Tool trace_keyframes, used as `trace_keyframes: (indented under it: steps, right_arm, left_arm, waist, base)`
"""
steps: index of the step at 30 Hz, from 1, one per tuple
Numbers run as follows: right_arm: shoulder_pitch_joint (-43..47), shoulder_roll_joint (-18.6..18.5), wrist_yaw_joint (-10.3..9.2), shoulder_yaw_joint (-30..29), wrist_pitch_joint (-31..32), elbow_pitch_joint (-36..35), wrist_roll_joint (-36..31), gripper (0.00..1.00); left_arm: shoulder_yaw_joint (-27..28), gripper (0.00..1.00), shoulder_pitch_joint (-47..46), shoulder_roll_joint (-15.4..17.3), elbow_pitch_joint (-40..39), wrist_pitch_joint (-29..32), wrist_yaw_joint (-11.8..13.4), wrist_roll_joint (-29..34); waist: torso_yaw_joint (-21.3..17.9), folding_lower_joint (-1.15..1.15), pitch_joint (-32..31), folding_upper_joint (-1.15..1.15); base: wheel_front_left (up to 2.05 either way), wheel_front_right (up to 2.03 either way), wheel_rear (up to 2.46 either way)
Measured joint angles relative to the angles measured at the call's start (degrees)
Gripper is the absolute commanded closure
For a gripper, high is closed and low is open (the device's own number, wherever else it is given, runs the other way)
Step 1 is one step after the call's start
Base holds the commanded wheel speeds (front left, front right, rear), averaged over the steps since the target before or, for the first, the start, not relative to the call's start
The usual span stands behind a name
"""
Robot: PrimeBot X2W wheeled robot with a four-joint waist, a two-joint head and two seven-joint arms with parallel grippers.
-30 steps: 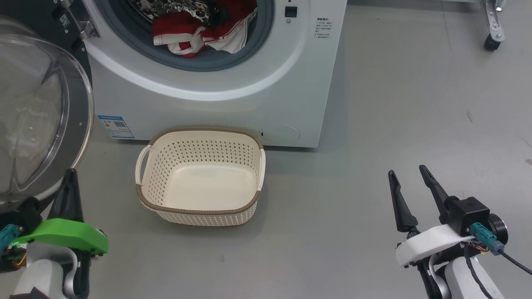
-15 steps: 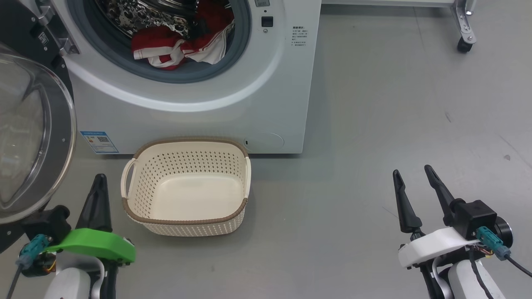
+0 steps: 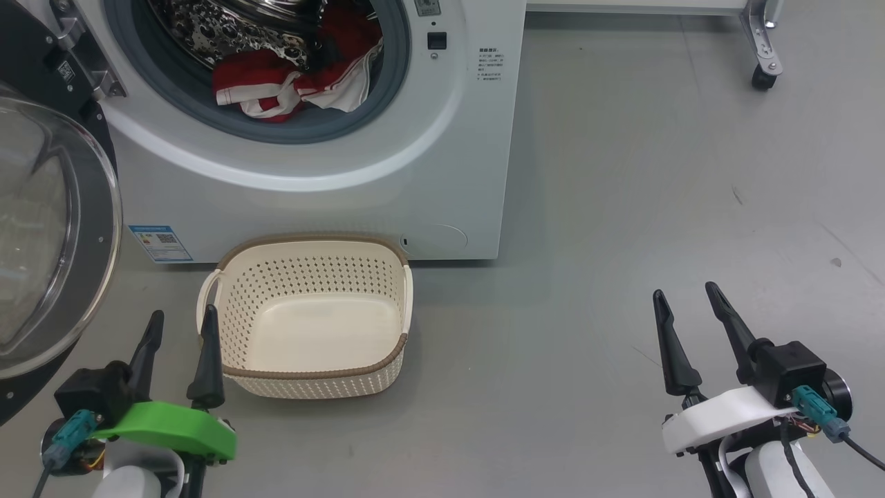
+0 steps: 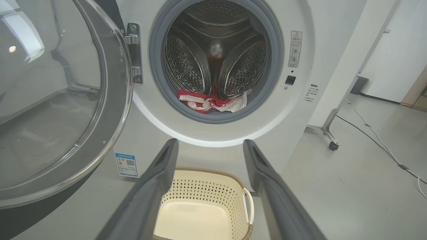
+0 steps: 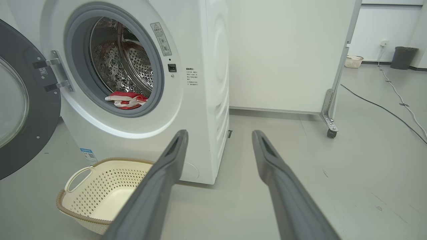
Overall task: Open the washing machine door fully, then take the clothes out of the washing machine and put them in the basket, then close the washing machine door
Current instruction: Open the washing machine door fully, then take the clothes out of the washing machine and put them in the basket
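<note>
The left gripper (image 3: pixel 183 312), at 7 o'clock in the head view, has its two long dark fingers spread apart with nothing between them. One finger stands just beside the near left corner of the small cream perforated plastic basket (image 3: pixel 311 243); whether it touches I cannot tell. The right gripper (image 3: pixel 684 290), at 5 o'clock, is likewise splayed and holds nothing, above the grey floor (image 3: pixel 622 207) and well apart from everything else.

The basket has nothing in it yet and sits close against the foot of the big white front-loading washing machine (image 3: pixel 332 200). The large round black-rimmed glass door (image 3: pixel 104 228) hangs swung wide at 9 o'clock.

The red sports garments with white stripes and trim (image 4: pixel 206 101) lie bunched at 6 o'clock of the round opening, on the floor of the perforated steel drum (image 4: pixel 186 66) and lapping onto the grey rubber ring (image 4: pixel 160 83).

They look light and wholly limp, so they should drape and trail from any grip. A raised fold on top of the heap, near the front, seems the best place to pinch, with the fingers closing right down on the thin fabric. The pieces may be tangled, so one could drag another. A hanging tail might catch on the rubber ring, so a high lift before lowering to the basket seems wise.
</note>
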Motion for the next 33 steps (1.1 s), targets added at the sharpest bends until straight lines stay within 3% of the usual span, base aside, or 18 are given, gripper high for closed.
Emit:
trace_keyframes:
  steps: [33]
  right_arm:
    - [0.91,0.49,0.07,0.02,0.00,-0.81,-0.01,0.00]
  left_arm:
    - [0.40,0.00,2.33,-0.20,-2.70,0.00,0.00,1.01]
  waist:
    - [-0.38,0.00,0.37,0.00]
  base:
    - [0.00,0.00,0.00]
